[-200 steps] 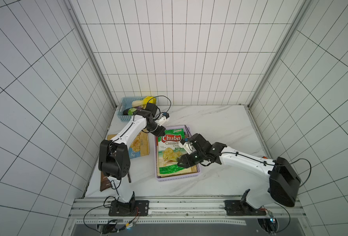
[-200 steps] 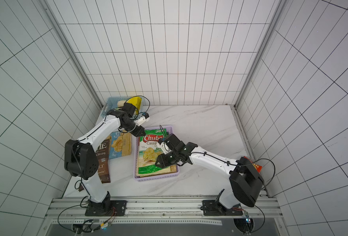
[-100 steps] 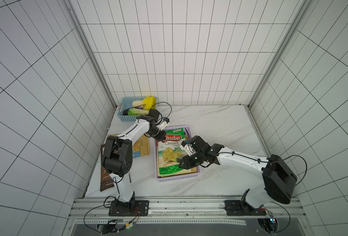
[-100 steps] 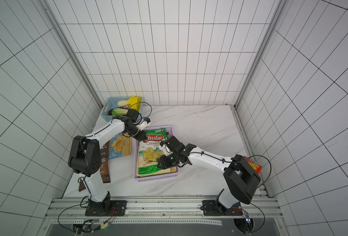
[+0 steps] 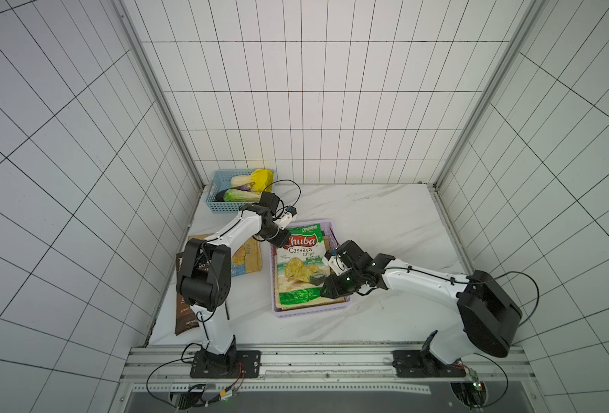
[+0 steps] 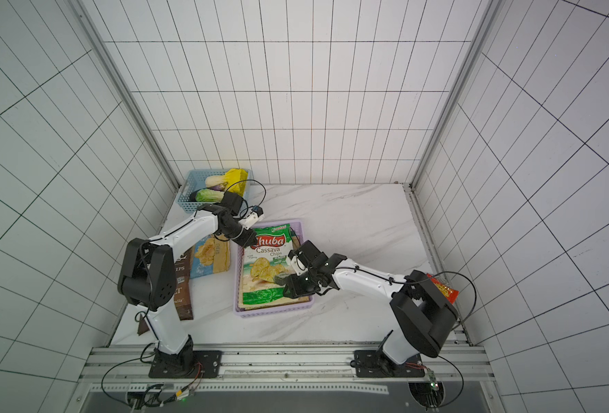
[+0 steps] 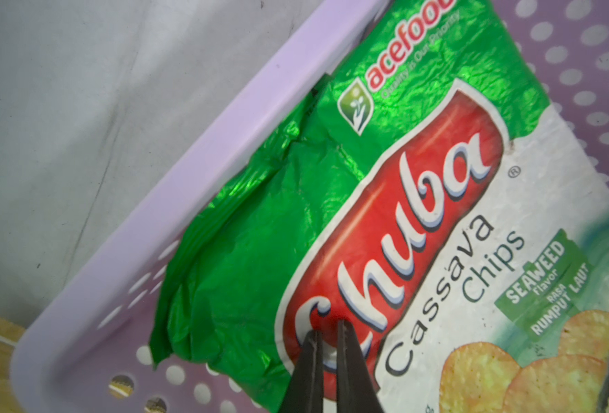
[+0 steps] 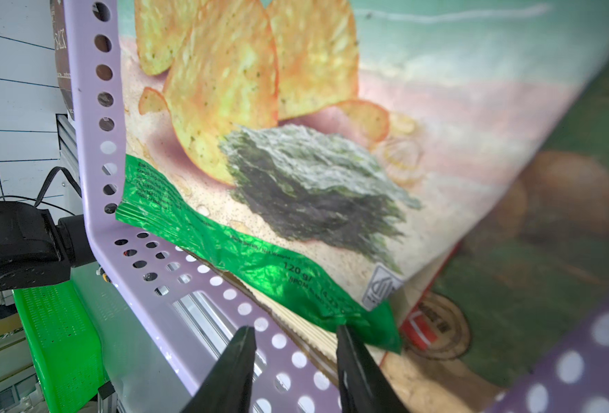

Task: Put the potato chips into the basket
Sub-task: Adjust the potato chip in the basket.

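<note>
1. Left wrist view: the left gripper (image 7: 326, 329), jaws clenched to a sliver, had its tips at the red logo of the green Chuba bag (image 7: 331, 214), which lay on top inside the lilac basket (image 7: 188, 171).
2. Right wrist view: the right gripper (image 8: 292, 330), jaws released and parted, hung at the bag's lower corner beside the basket's perforated wall. A dark green bag (image 8: 546, 279) and more packets (image 8: 421, 372) lay stacked beneath.
3. In both top views, a blue lattice basket (image 5: 221, 208) in the far left corner held vegetables (image 5: 242, 195).
4. A tan bag (image 5: 247, 259) and a brown bag (image 5: 185, 314) lay on the worktop (image 5: 385, 221) left of the lilac basket, partly under the left arm.
5. The Chuba bag's folded side lay against the basket's left wall. Open marble stretched from the basket toward the right wall.
</note>
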You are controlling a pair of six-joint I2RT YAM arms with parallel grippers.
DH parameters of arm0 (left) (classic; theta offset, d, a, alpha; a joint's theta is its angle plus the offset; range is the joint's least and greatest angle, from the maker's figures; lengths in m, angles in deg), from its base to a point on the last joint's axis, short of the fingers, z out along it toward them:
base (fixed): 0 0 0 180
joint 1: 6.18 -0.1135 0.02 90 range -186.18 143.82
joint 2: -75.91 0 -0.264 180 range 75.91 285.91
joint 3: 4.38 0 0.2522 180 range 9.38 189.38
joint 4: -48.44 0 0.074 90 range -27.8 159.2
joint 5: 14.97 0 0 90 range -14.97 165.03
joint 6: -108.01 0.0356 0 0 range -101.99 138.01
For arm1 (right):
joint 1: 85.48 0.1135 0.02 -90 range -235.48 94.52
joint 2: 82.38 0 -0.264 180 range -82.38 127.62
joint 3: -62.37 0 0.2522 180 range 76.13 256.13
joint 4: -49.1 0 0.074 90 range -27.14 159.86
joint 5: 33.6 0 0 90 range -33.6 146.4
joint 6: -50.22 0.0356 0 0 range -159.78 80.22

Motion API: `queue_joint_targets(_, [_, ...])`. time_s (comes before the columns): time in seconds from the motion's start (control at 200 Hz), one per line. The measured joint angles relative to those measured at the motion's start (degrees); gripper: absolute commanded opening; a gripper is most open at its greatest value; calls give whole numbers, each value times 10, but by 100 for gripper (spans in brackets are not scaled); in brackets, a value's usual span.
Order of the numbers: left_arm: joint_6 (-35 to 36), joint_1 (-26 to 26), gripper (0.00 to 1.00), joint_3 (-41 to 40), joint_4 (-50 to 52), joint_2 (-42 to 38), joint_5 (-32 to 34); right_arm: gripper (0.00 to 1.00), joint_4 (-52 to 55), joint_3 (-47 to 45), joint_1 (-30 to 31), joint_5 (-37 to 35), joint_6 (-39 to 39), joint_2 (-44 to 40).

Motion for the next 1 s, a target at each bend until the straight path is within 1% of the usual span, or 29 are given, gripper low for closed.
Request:
queue_joint_targets(0.255, [2, 0, 10, -5, 2, -9, 0, 44, 33, 7, -3, -2, -8, -48])
queue_joint_targets(0.425, [4, 0, 13, -4, 24, -22, 0, 45, 42, 38, -9, -7, -16, -71])
queue_joint_targets(0.53, [4, 0, 17, 0, 37, -31, 0, 46, 42, 56, -18, -17, -21, -79])
queue_joint_targets(0.63, [2, 0, 22, 7, 41, -42, 2, 46, 43, 73, -28, -39, -21, -78])
queue_joint_targets(0.835, [-6, 0, 22, 46, 30, -44, 18, 45, 34, 117, -49, -61, -21, -52])
queue_joint_targets(0.999, [-12, 3, 22, 76, 9, -25, 35, 45, 28, 121, -56, -60, -21, -37])
